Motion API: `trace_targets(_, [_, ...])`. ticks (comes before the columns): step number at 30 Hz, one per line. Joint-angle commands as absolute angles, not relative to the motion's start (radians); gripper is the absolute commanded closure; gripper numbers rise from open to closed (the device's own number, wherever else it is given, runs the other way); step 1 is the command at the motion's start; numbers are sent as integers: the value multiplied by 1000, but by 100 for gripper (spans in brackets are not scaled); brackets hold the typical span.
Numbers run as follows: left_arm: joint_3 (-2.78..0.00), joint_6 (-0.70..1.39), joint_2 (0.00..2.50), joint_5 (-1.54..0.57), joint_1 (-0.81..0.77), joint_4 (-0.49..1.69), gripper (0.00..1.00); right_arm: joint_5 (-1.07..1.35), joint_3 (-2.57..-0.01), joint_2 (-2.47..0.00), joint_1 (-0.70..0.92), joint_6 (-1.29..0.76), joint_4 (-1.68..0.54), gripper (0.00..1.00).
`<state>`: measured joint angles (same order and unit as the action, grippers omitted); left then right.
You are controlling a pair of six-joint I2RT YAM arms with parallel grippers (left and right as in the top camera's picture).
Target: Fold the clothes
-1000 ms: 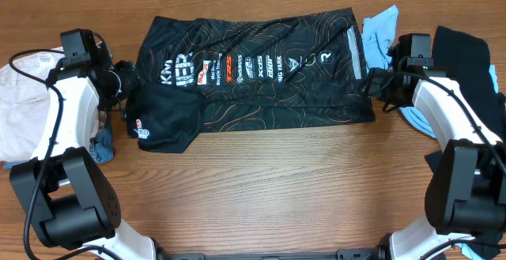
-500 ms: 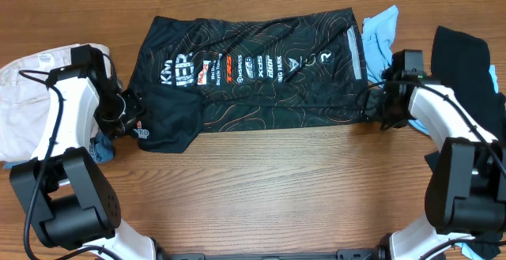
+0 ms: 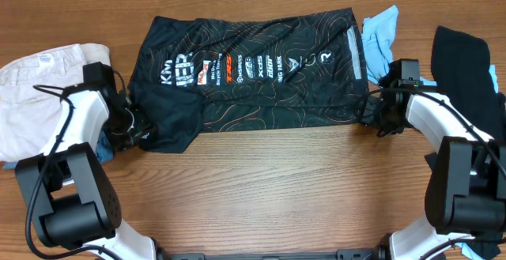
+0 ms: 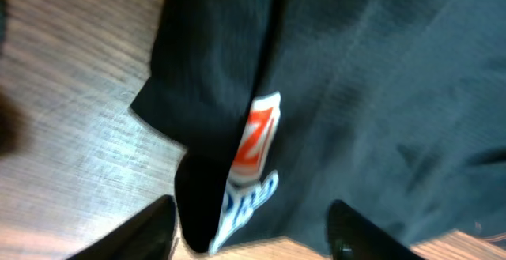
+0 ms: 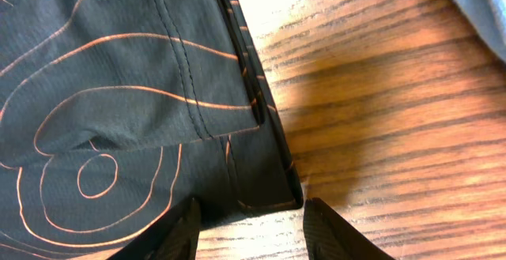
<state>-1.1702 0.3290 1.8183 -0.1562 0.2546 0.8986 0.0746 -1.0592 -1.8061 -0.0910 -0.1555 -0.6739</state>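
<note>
The black jersey [image 3: 253, 70] with white and orange logos and orange contour lines lies spread across the table, its left part folded over. My left gripper [image 3: 136, 127] is open at its front left corner; the left wrist view shows the fingers [image 4: 251, 232] straddling the sleeve edge with an orange and blue logo [image 4: 257, 145]. My right gripper [image 3: 371, 114] is open at the front right corner; the right wrist view shows the fingers [image 5: 251, 227] either side of the hem corner [image 5: 273, 185].
A white garment [image 3: 39, 86] lies at the left. A light blue shirt [image 3: 379, 35] lies by the jersey's right edge. A plain black garment [image 3: 466, 70] lies at the far right. Bare wooden table [image 3: 261, 189] lies in front.
Both grippers have moved toward the front and inward onto the jersey's front corners. The left sleeve logo seen from above is now covered by the left gripper.
</note>
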Motion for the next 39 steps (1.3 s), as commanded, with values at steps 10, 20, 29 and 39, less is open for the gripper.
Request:
trace_targets(10, [-1202,150,1823,-615,247,803,96,81,-1053,-1809,-96,-152,-685,54])
trace_targets(20, [-1341,239,1824,-587,257,654,96,81,-1053,-1809,-96,-152,-684,54])
trace_targets(29, [-1341,270,1824,-271,248,732,89,81,-1053,-1809,-96,-152,-682,54])
trace_targets(39, [-1341,270,1824,-137,248,824,43,81,-1053,-1809,-96,-152,-686,54])
